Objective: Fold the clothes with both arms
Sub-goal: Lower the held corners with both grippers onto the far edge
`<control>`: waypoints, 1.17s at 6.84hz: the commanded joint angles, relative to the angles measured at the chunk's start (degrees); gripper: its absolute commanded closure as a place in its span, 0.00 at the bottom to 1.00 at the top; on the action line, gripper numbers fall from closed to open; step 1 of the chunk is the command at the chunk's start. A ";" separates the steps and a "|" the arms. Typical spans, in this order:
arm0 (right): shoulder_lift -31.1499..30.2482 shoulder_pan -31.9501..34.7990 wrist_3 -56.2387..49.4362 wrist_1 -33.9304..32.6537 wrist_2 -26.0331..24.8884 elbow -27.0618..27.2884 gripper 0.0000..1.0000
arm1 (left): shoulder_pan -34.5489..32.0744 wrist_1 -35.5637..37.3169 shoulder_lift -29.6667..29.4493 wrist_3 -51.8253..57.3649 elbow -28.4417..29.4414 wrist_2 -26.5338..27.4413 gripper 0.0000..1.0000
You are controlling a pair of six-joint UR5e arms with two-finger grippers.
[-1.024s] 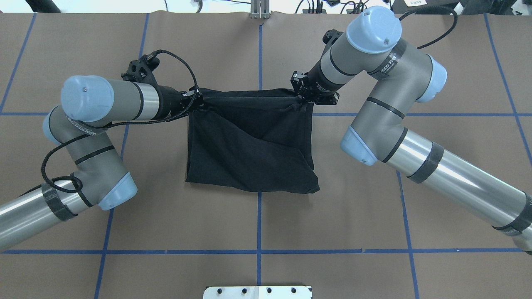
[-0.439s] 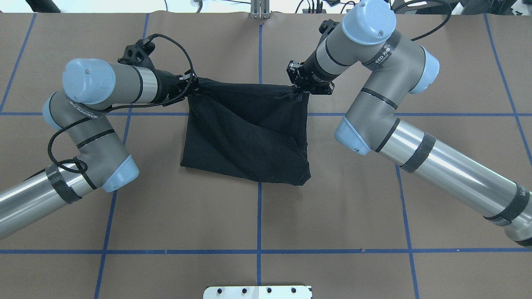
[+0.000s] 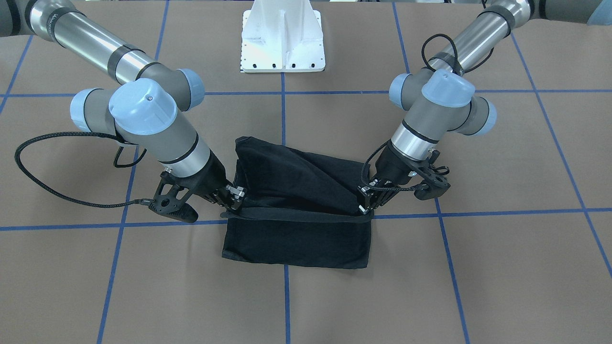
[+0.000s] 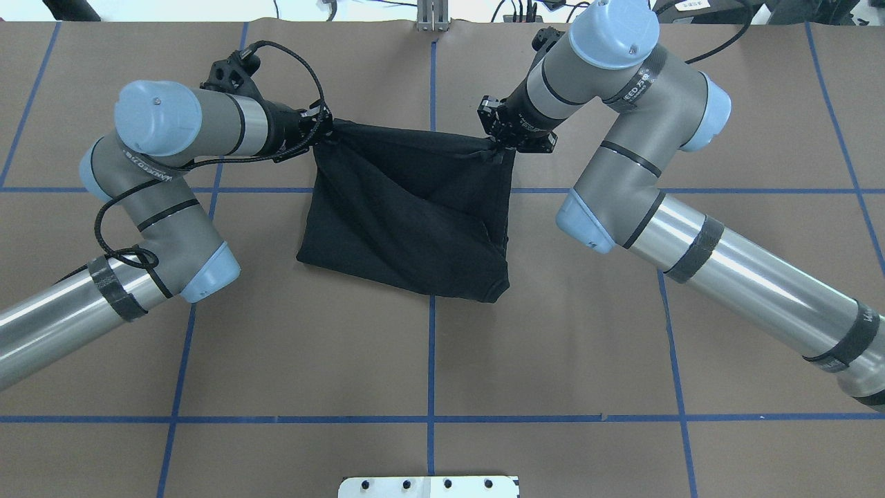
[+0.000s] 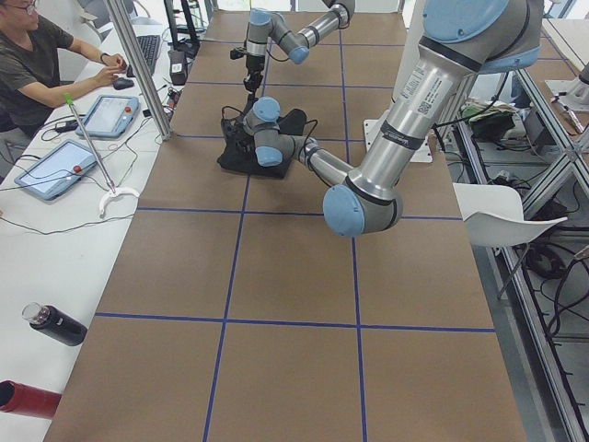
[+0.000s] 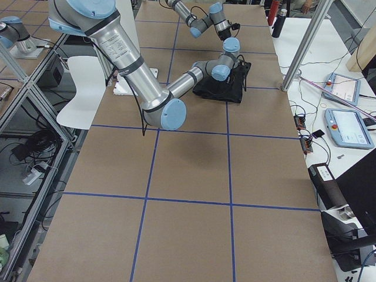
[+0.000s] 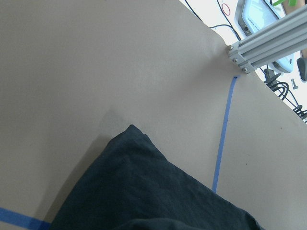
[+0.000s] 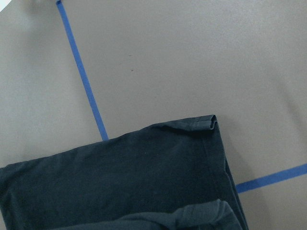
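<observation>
Shirt: the black T-shirt [image 4: 408, 214] sits mid-table, astride the long centre tape line [image 4: 430, 360], and no print shows in any view.
Left gripper: the left gripper [image 4: 322, 133] is clenched on the shirt's far corner on its own side, with cloth bunched at the tips.
Right gripper: the right gripper [image 4: 499, 143] is clamped on the opposite far corner, pinching a small pucker of cloth.
Held edge: it's strung taut between the two, running crosswise on the table [image 4: 553, 360] from the robot's left to its right. That's the long axis to watch.
Which way it lies: from both grippers the body of the shirt falls back toward the robot, a slack, creased panel that ends in a slanted near hem.
Who's nearer: neither. Each arm has its own corner and the span between them is about level.
Front view: a second dark panel shows below the held edge, on the operators' side.
Wrist view: the lower part of that panel lies flat on the table.
Step in hand: I'd judge this as mid-fold, with the edge up and not yet laid down.
Next move: it likely calls for both arms to travel together at right angles to that edge.
Risk: if one arm leads, the edge skews and the fold lands crooked.
</observation>
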 commanded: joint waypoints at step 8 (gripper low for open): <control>1.14 1.61 0.24 0.35 0.17 -2.71 0.09 | -1.89 -0.01 -5.46 -3.37 5.69 0.18 0.30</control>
